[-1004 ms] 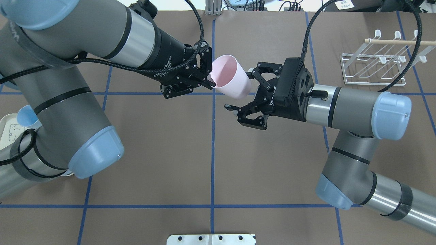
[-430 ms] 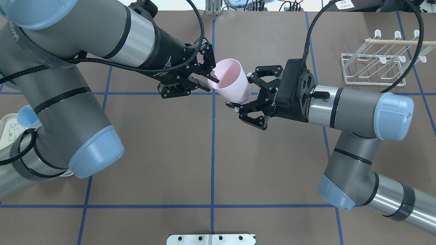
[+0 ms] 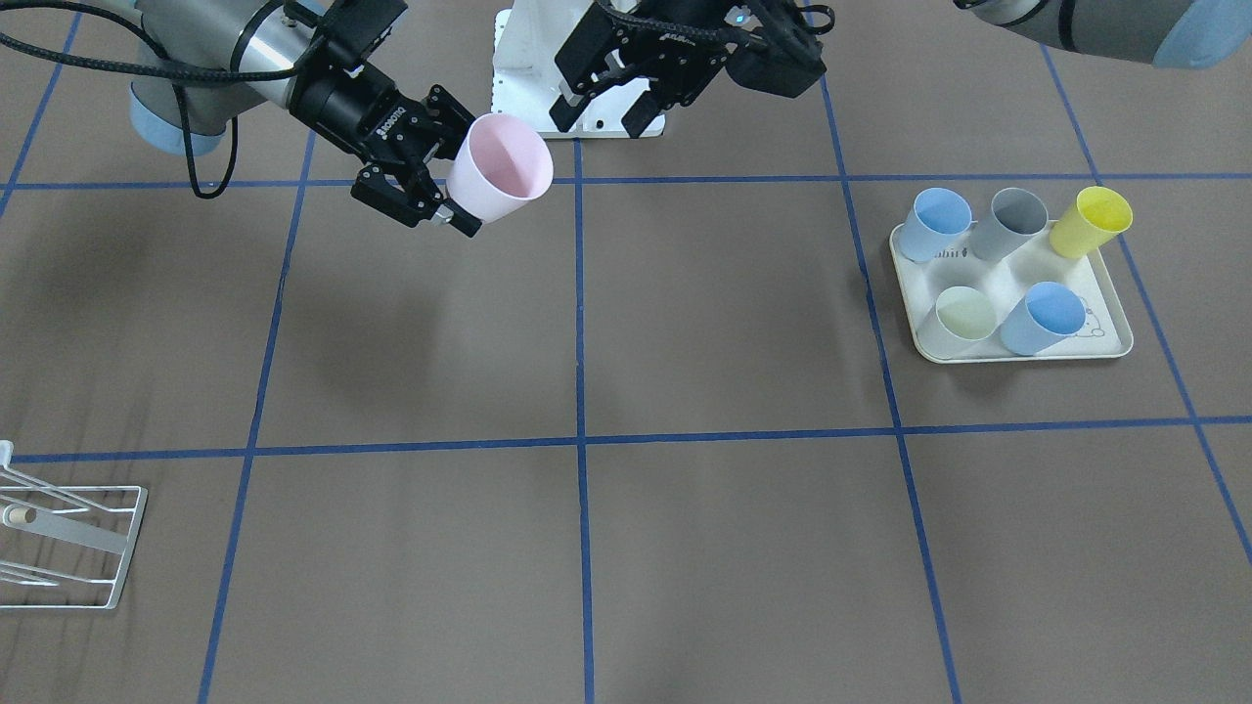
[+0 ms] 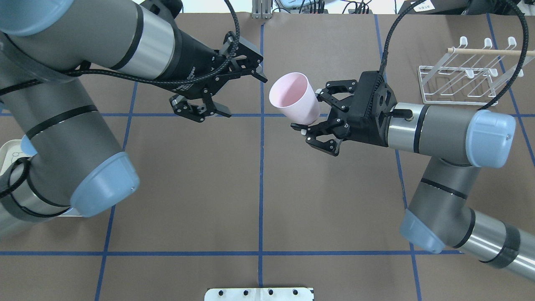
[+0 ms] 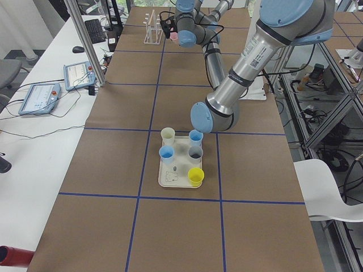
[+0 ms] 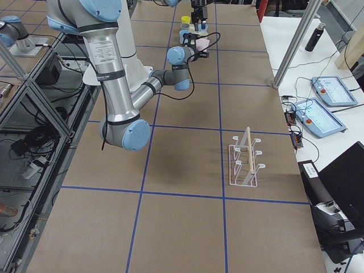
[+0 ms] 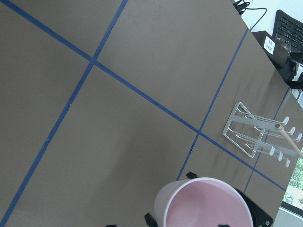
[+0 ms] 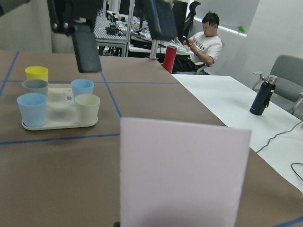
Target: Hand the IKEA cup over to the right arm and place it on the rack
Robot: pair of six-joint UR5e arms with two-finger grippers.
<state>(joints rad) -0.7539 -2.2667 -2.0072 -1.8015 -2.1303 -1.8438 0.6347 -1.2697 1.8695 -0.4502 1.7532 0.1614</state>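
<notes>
Above brown table [image 4: 209, 188], right gripper [image 4: 312, 111] clamps pink cup [image 4: 291, 95] at its base; left gripper [image 4: 244, 96] gapes apart.

Brown table [image 4: 188, 188] marked w/ blue tape grid. White wire rack [image 4: 457, 83] is set far-right, cream tray [image 3: 1100, 332] on robot's left side, well apart. Metal plate [image 4: 259, 294] is fixed at near edge, centre.

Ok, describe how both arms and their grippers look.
Both the left arm and the right arm are grey tubes with light-blue joint caps, thin black bands and a silver ring at the wrist. A braided black cable runs loose along each. The left gripper and the right gripper are black two-finger linkage units with white lettering on the body.
</notes>
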